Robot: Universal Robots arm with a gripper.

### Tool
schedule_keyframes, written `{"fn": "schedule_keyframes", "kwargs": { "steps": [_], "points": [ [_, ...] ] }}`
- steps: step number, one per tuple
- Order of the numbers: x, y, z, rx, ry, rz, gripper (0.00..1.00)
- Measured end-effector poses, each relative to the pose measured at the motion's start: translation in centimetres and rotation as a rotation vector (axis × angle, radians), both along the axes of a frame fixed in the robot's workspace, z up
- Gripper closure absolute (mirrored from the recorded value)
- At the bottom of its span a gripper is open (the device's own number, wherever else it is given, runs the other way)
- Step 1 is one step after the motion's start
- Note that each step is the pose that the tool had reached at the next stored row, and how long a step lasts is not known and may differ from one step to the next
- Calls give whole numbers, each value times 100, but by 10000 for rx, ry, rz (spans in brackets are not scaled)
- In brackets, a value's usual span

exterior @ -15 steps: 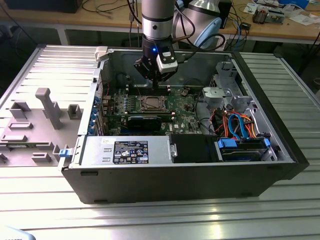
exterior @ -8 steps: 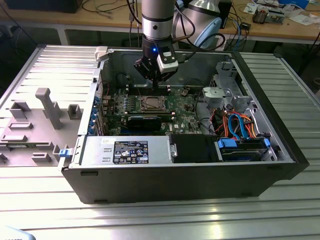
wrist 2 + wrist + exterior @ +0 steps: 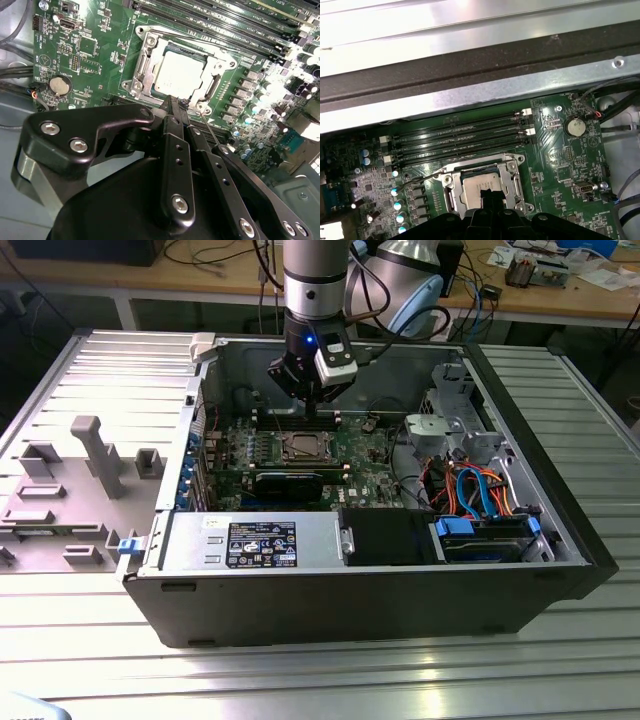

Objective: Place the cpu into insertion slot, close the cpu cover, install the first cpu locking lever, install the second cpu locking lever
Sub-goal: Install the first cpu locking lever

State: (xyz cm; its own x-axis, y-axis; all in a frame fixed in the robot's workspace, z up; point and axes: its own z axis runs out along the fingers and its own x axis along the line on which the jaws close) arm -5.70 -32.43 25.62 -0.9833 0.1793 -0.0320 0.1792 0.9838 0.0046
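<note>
One square silvery cpu (image 3: 181,75), seated.

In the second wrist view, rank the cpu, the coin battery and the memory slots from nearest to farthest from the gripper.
1. cpu: seated in its socket, just beyond the gripper.
2. memory slots: past the socket.
3. coin battery: off to one side on the green board, farthest.

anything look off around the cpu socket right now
Nothing stands out. In the second wrist view the cpu lies flat and square in the insertion slot, the cpu cover is down around it, and the hand hovers at the socket's edge.
</note>
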Motion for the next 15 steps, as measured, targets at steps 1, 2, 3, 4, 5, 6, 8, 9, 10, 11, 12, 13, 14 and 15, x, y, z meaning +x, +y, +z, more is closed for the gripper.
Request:
{"fn": "schedule_keyframes", "kwargs": {
  "steps": [1, 2, 3, 4, 5, 6, 8, 9, 10, 11, 12, 13, 14, 15],
  "points": [
    [0, 0, 0, -1, 0, 14, 89],
    [0, 0, 0, 0, 0, 31, 89],
    [0, 0, 0, 0, 0, 47, 89],
    [0, 0, 0, 0, 0, 68, 89],
    [0, 0, 0, 0, 0, 93, 89],
    [0, 0, 0, -1, 0, 109, 89],
    [0, 0, 0, -1, 0, 150, 89],
    [0, 0, 0, 0, 0, 179, 89],
    [0, 0, 0, 0, -1, 211, 89],
    [0, 0, 0, -1, 0, 242, 89],
    [0, 0, 0, 0, 0, 271, 89],
    [0, 0, 0, 0, -1, 305, 89],
    [0, 0, 0, 0, 0, 325, 89],
    [0, 0, 0, 0, 0, 339, 89]
  ]
}}
